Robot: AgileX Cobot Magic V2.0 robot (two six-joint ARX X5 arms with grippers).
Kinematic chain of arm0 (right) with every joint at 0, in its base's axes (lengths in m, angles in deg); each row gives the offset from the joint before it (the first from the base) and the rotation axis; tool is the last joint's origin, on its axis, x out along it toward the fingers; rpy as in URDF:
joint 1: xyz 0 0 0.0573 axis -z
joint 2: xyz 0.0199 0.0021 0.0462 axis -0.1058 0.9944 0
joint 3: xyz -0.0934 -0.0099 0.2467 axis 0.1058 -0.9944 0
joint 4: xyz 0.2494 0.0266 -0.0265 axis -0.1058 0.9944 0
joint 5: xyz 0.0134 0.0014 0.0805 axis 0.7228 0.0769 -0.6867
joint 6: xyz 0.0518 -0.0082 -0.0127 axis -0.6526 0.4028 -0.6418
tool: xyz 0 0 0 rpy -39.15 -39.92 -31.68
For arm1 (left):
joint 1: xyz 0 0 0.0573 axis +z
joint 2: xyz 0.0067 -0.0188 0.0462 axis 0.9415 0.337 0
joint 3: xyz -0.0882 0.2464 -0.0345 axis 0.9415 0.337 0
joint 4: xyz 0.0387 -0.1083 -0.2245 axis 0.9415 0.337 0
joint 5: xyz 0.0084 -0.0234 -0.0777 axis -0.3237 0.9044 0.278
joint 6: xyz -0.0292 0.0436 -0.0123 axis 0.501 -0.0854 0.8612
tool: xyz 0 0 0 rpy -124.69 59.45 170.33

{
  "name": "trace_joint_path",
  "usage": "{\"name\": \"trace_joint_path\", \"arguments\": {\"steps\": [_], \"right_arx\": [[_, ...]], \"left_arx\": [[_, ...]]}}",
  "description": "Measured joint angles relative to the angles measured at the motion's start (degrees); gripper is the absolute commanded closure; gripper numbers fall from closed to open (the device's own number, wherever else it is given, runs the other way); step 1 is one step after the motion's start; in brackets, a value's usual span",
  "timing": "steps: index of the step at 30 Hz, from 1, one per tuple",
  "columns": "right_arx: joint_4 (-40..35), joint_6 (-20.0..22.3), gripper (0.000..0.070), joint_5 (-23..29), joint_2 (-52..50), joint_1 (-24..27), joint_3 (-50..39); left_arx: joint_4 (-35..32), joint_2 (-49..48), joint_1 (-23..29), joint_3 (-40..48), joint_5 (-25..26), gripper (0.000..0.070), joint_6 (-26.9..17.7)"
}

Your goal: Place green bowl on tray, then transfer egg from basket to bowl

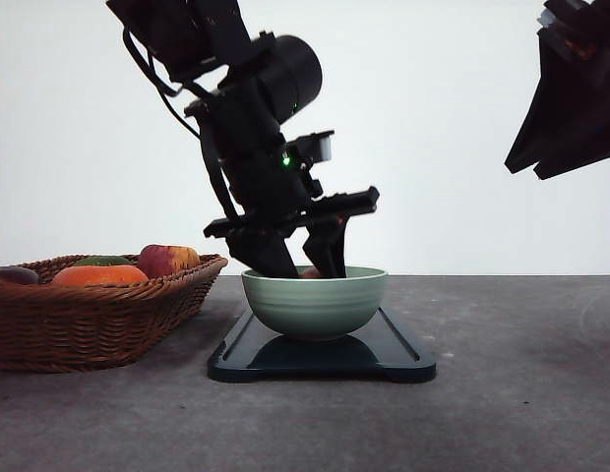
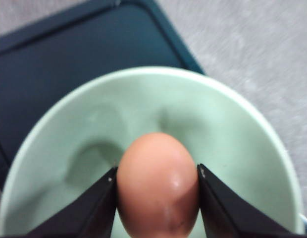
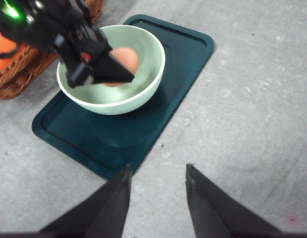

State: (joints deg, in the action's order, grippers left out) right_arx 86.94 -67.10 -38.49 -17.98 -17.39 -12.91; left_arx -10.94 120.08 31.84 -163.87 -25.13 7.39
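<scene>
The green bowl (image 1: 315,305) already sits on the tray (image 1: 398,356), a bit toward the basket end, so what's left is setting the egg (image 2: 157,184) down gently. The left gripper (image 1: 303,264) has its fingertips dipped below the bowl's rim, and in its wrist camera both black fingers (image 2: 89,210) are clamped flat against the egg's sides, with the pale bowl floor showing around and behind it. I can't tell whether the egg is touching the bottom yet or hanging just above it, and that's what matters here: I'd ease the arm down a touch more, straight and slow, before spreading the jaws, so the egg rolls a little and doesn't drop. The opening should be gradual and even, and the fingers shouldn't brush the bowl wall, since a nudge could slide the bowl on the smooth tray. Then lift straight up, clear of the rim. Seen from the front, the basket (image 1: 89,315) lies at about nine o'clock from the bowl, near the tray but not touching it, with some orange and red produce heaped in it. The right gripper (image 3: 157,188) hangs above bare table near the tray's edge, its fingers apart and holding nothing; it's well out of the way.
</scene>
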Motion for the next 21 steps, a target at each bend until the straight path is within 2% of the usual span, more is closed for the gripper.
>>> {"name": "trace_joint_path", "arguments": {"steps": [9, 12, 16, 19, 21], "right_arx": [[0.0, 0.0, 0.0488, -0.01, 0.0, 0.0, 0.0], [0.0, 0.0, 0.0488, -0.02, 0.0, 0.0, 0.0], [0.0, 0.0, 0.0488, -0.02, 0.0, 0.0, 0.0], [0.0, 0.0, 0.0488, -0.02, 0.0, 0.0, 0.0], [0.0, 0.0, 0.0488, -0.02, 0.0, 0.0, 0.0]], "left_arx": [[-0.5, 1.6, -0.04, 0.0, 0.01, 0.0446, -0.35], [-0.74, 1.74, -0.04, -0.04, 0.01, 0.0359, -0.37], [-0.24, 1.78, -0.04, -0.06, 0.01, 0.0336, -0.37], [1.75, 1.91, -0.04, -1.08, 0.01, 0.0232, -0.35], [3.68, 2.03, -0.04, -2.9, 0.01, 0.0193, -0.36]]}}
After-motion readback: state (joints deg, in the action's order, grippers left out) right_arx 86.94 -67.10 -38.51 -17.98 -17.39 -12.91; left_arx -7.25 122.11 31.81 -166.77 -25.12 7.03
